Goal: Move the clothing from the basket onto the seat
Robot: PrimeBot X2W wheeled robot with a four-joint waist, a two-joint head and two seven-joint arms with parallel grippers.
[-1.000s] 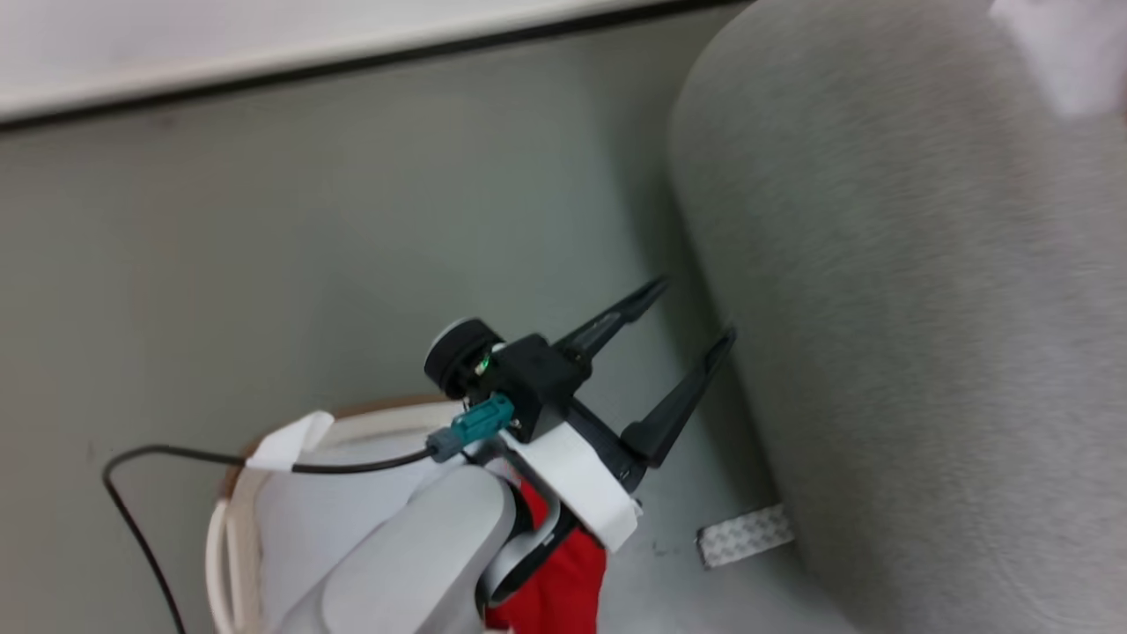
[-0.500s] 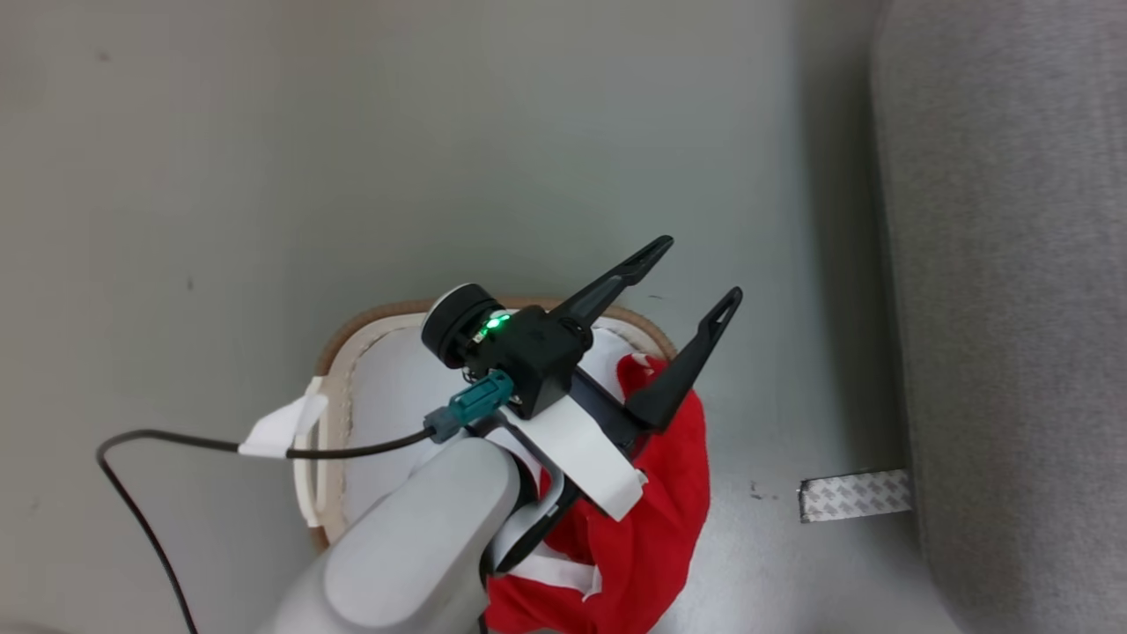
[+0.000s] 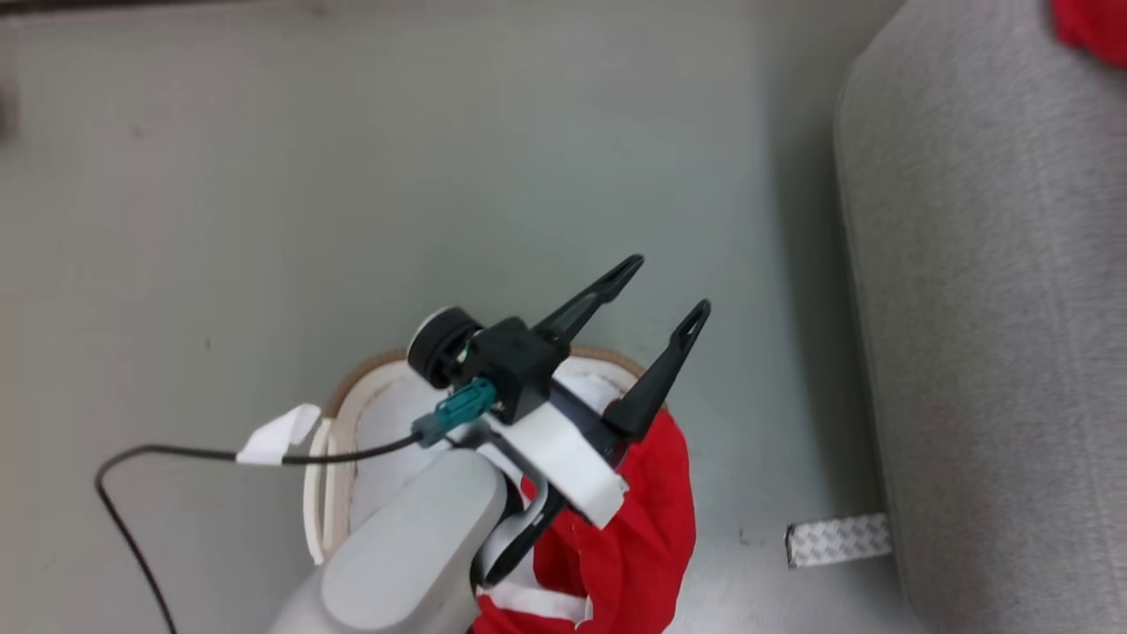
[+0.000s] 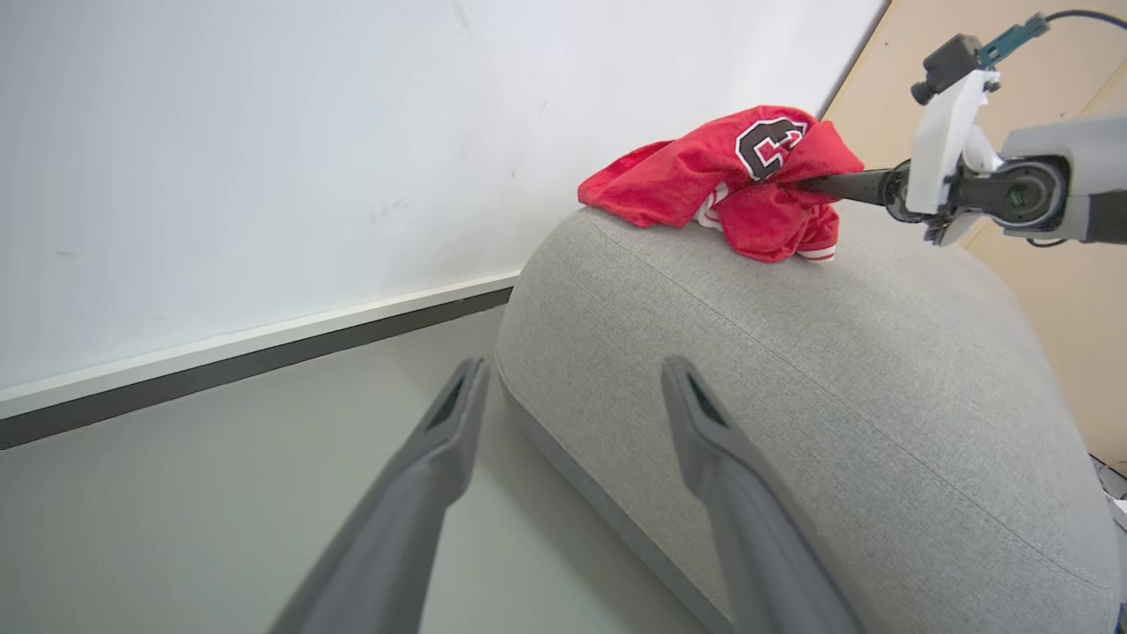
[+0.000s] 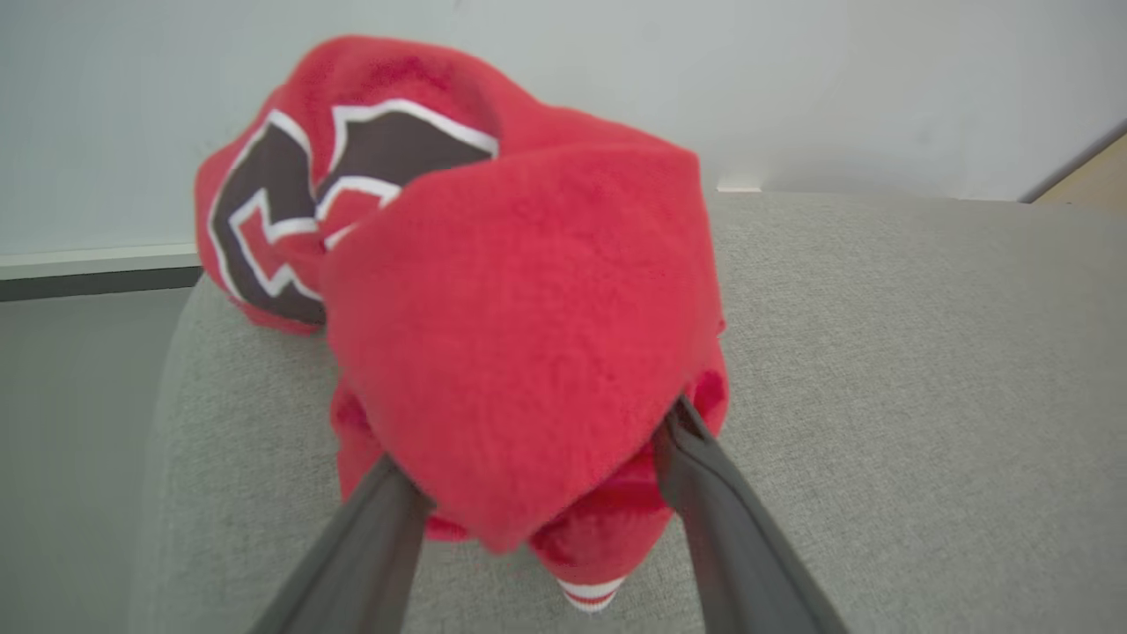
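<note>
On the seat [image 4: 792, 396], near its far rounded end, the red jersey [image 4: 748, 176] was recorded lying bunched, with a dark letter edged in white turned upward. The right gripper [image 5: 537, 449] was at the jersey with its fingers spread. Their tips were hidden under a fold and no clamping was seen, so the jersey was judged released or nearly so.

Compared with the head views of the preceding second, the whole scene was shifted. This was put down to the camera turning, not to any move of the seat or basket [image 3: 315, 502]. A patch of red was newly framed at the seat's top corner. The left gripper [image 3: 666, 286] was unchanged: open, empty, held above the basket with its fingers pointing towards the seat.

One item was therefore taken as delivered, and work was judged to be returning to the basket. The basket stood on the floor, near the seat but apart from it. A second red garment [image 3: 634, 528] with white trim was draped over the rim on the seat side, partly under the left wrist. Its cloth looked soft and crumpled and was expected to sag when lifted.
</note>
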